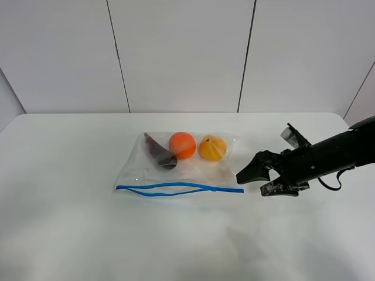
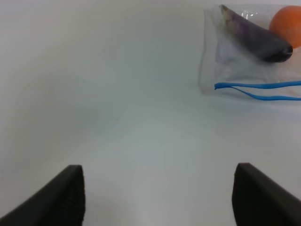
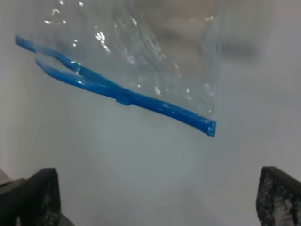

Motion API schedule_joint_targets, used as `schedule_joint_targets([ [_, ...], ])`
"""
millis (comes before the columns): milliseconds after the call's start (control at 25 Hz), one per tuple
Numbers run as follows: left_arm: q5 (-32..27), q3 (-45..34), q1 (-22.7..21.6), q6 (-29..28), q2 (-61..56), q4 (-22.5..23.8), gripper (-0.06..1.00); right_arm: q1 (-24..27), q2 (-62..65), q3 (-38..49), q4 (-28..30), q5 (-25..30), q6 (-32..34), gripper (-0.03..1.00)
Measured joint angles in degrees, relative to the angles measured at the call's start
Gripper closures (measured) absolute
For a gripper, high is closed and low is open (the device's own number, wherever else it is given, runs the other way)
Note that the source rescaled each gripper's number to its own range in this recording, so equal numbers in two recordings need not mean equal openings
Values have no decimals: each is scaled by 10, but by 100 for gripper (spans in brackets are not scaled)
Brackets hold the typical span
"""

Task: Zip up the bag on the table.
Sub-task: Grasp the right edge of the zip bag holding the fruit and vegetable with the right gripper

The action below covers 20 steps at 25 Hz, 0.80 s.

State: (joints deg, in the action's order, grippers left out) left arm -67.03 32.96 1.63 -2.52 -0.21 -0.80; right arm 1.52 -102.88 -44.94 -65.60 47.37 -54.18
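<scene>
The clear bag [image 1: 176,167] lies flat in the middle of the white table [image 1: 70,222]. Inside are a purple eggplant [image 1: 159,152], an orange [image 1: 182,144] and a yellow pear [image 1: 212,148]. Its blue zipper strip [image 1: 176,188] runs along the near edge and is parted over its left part. My right gripper [image 1: 252,182] is open just off the strip's right end, not touching it. The right wrist view shows that end [image 3: 207,126] and a small slider [image 3: 123,99] between the open fingers [image 3: 37,197]. My left gripper [image 2: 160,197] is open over bare table, apart from the bag's left corner [image 2: 209,87].
White wall panels [image 1: 181,52] stand behind the table's far edge. The right arm [image 1: 334,153] reaches in from the right side. The left arm does not show in the exterior view.
</scene>
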Motion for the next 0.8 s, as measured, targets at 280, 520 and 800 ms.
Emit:
schedule_joint_targets([
  [280,0,0,0,0,0,0,-2,0,-71,-1,-81,17,-80,-2],
  [520,0,0,0,0,0,0,-2,0,-90,-1,-118,36,-125,-2],
  [800,0,0,0,0,0,0,-2,0,-90,-1,-134,43,-144,1],
])
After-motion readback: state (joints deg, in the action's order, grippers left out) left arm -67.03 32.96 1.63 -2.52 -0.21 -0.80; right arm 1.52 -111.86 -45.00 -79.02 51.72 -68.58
